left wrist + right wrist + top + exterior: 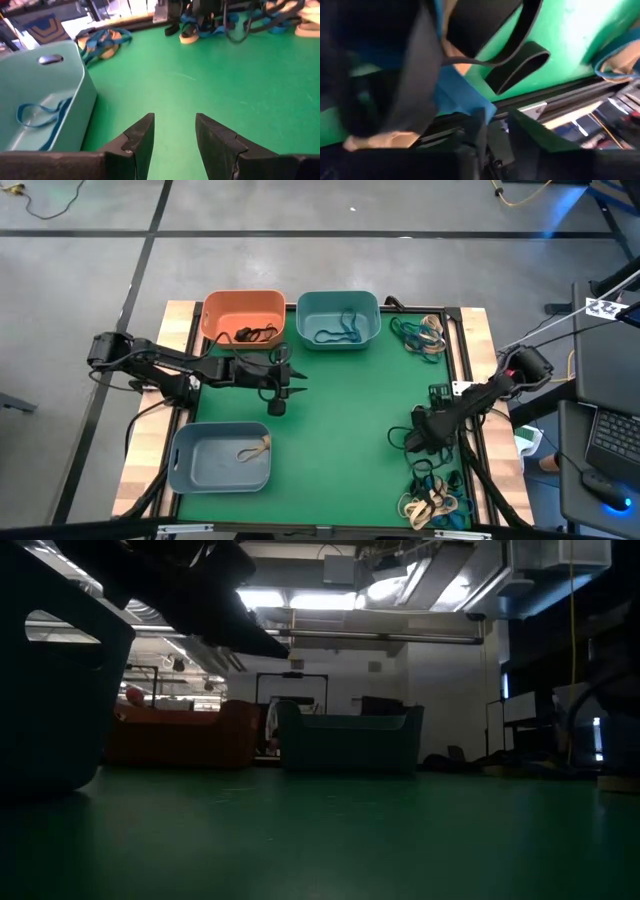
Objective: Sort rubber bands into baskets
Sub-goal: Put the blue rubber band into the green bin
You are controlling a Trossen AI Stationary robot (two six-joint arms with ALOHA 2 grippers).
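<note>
Three baskets stand on the green mat: an orange one holding black rubber bands, a teal one holding blue bands, and a grey-blue one holding a tan band. Loose rubber bands lie in a pile at the far right and another at the near right. My left gripper hovers open over bare mat between the orange and grey-blue baskets. My right gripper is down at the near-right pile, its fingers drawn close together on a blue band among black bands. My right gripper has the corner of a blue rubber band between its two fingertips, slanting down from above at the pile's edge by the table's right rail. The rest of the band lies on the mat among black and tan bands. Blur hides how far in it reaches.
A black rail frames the mat, with wooden table edge outside it. A laptop sits beyond the right edge. The middle of the mat is bare between the baskets and the piles.
</note>
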